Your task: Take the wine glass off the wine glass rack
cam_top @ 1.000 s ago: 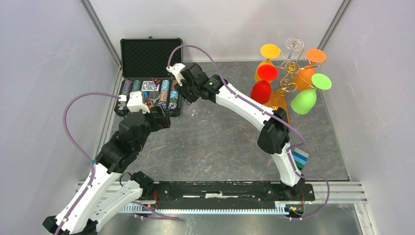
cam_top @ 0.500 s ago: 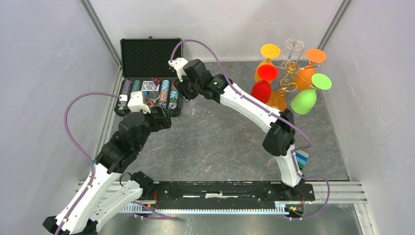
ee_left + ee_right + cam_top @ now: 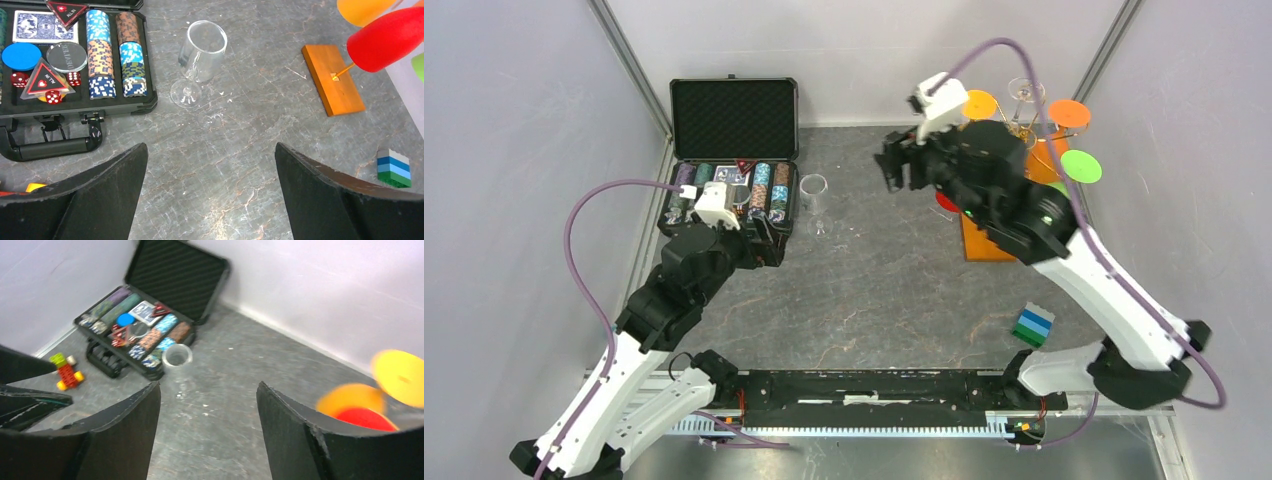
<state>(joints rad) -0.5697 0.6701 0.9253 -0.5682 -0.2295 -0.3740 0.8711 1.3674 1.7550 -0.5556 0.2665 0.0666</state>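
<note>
A clear wine glass [image 3: 812, 194] stands upright on the table next to the black chip case [image 3: 729, 185]; it also shows in the left wrist view [image 3: 201, 54] and the right wrist view [image 3: 177, 356]. The wine glass rack [image 3: 1022, 130], gold wire on an orange-brown wooden base [image 3: 980, 238], stands at the back right, holding a clear glass [image 3: 1025, 92] and yellow [image 3: 977, 104], orange [image 3: 1069, 113], green [image 3: 1080, 165] and red ones. My right gripper [image 3: 896, 168] is open and empty, raised left of the rack. My left gripper [image 3: 772, 238] is open and empty by the case's front.
The open chip case [image 3: 75, 55] holds chips, cards and dice. A blue-green block stack [image 3: 1033, 326] lies at the front right. Small toy blocks [image 3: 65, 372] lie in front of the case. The red glass [image 3: 390, 37] hangs above the wooden base [image 3: 332, 80]. Walls close in on both sides.
My right gripper has left the clear glass by the chip case and swung up and right to the rack. The clear glass stays upright on the table. The left arm barely moved.
</note>
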